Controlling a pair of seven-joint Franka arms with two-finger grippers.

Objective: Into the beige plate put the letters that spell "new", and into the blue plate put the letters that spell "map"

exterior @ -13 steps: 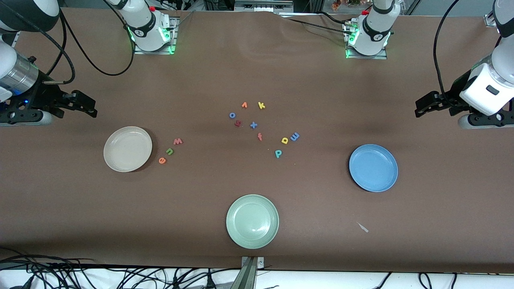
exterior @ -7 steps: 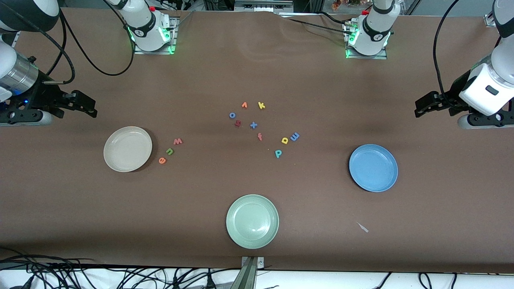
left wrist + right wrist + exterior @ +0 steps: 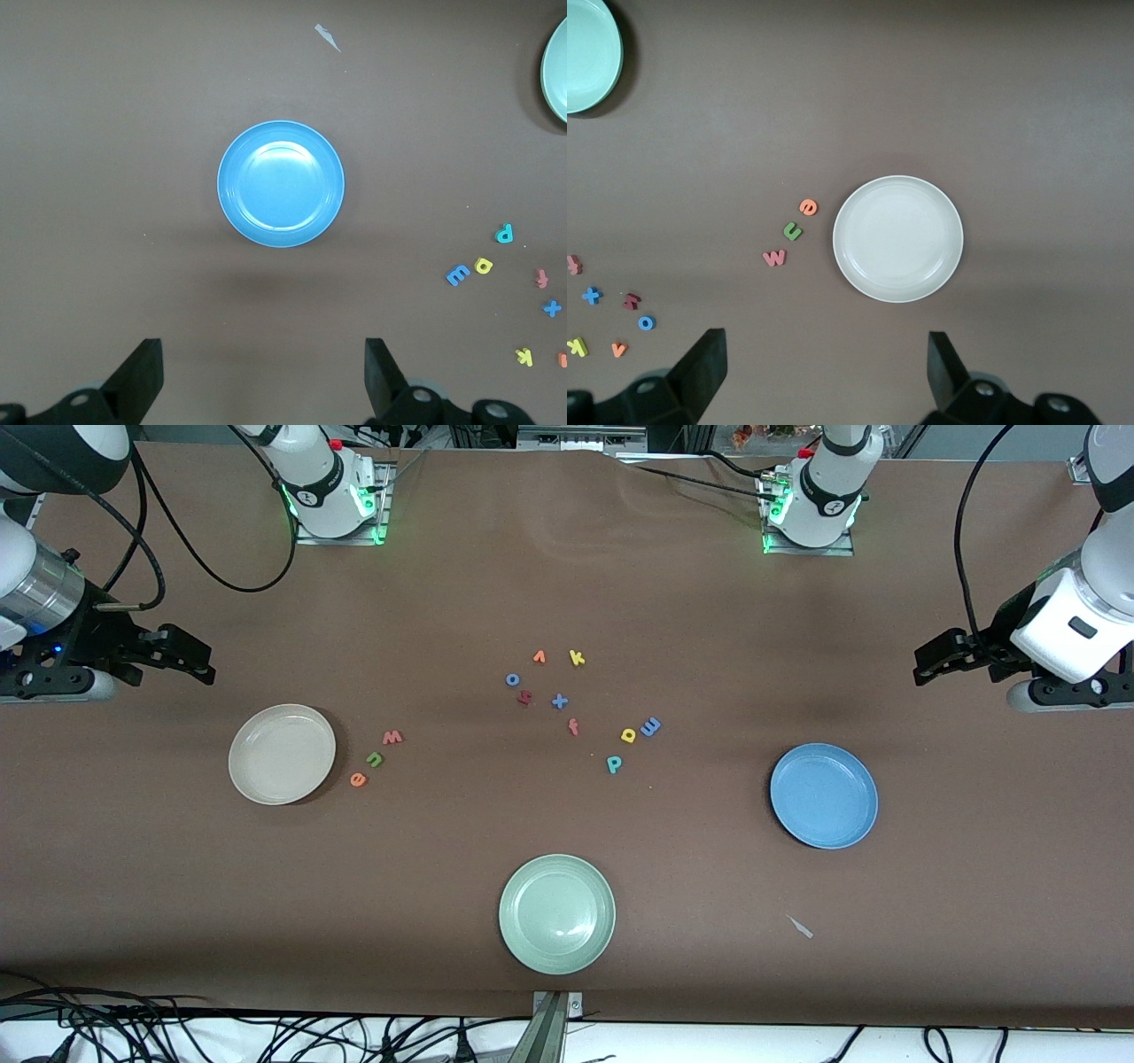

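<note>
My left claw (image 3: 259,376) wide open and empty above bare table near the blue plate (image 3: 824,795), my right claw (image 3: 824,372) likewise near the beige plate (image 3: 282,754), n, e, w (image 3: 392,737) beside it

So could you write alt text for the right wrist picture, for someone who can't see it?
A round beige plate lies empty on a brown table, seen from straight above. Beside it sit three small foam letters: an orange e, a green n and a pink w. The open right gripper frames the picture's edge, holding nothing.
</note>
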